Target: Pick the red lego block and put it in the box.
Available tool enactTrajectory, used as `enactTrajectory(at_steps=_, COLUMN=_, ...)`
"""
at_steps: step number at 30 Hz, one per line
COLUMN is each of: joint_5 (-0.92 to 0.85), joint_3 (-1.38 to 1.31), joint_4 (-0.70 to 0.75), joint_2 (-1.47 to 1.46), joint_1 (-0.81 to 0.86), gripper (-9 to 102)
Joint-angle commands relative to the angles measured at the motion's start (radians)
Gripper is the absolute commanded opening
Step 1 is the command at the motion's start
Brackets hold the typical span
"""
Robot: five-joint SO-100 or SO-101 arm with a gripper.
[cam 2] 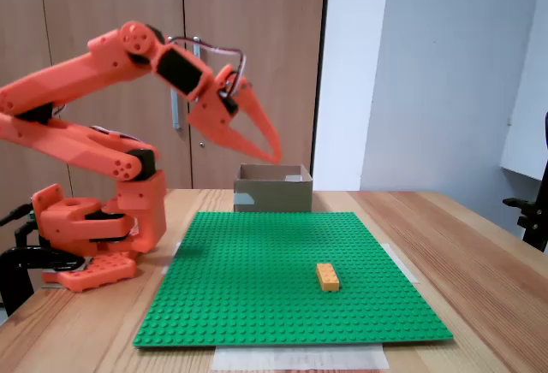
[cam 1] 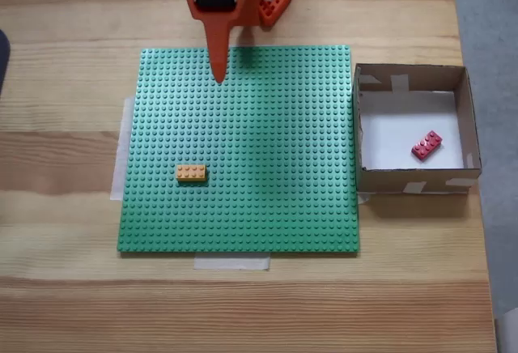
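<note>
**Inspector A:** Where is the red lego block lying at present?

**Inspector B:** It is lying on the white floor of the box, toward the box's right wall in the top-down fixed view, turned at a slant. It is touching nothing but the floor. The box is sitting at the right edge of the table, just beside the right edge of the green baseplate.

**Inspector A:** And the arm?

**Inspector B:** The orange arm is standing at the far edge of the table in the top-down view, its base just beyond the baseplate's far edge. In the side-on fixed view the gripper is hanging raised in the air above the baseplate, tips pointing down and away from the arm's base. In the top-down view the gripper is showing over the far part of the baseplate, well apart from the box.

**Inspector A:** Condition of the fingers?

**Inspector B:** The fingers are meeting at the tips, with a narrow gap further up. They are gripping nothing.

**Inspector A:** Anything else on the baseplate?

**Inspector B:** A yellow-orange brick is sitting flat on it, toward the near left corner in the top-down view. Pale tape strips are showing under the near and left edges of the baseplate.
</note>
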Motion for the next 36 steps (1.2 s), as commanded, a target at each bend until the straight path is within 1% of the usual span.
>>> enactTrajectory(at_steps=1, joint_5=0.002, joint_3=0.11, joint_4=0.0, joint_2=0.12, joint_1=0.012, gripper=-1)
enactTrajectory(at_steps=6, joint_5=0.029, joint_3=0.334, joint_4=-0.029, joint_2=0.298, joint_1=0.005, gripper=-1)
enactTrajectory(at_steps=10, joint_5=0.032, joint_3=0.462, joint_4=-0.098, joint_2=0.391, joint_1=0.009, gripper=-1)
enactTrajectory(at_steps=15, joint_5=0.018, joint_3=0.549, joint_4=-0.153, joint_2=0.397, joint_1=0.009, gripper=-1)
enactTrajectory(at_steps=22, joint_5=-0.014, joint_3=0.693, joint_4=-0.288, joint_2=0.397, joint_1=0.009, gripper=-1)
enactTrajectory(at_steps=36, joint_5=-0.005, joint_3=0.718, joint_4=-0.267, joint_2=0.397, joint_1=0.009, gripper=-1)
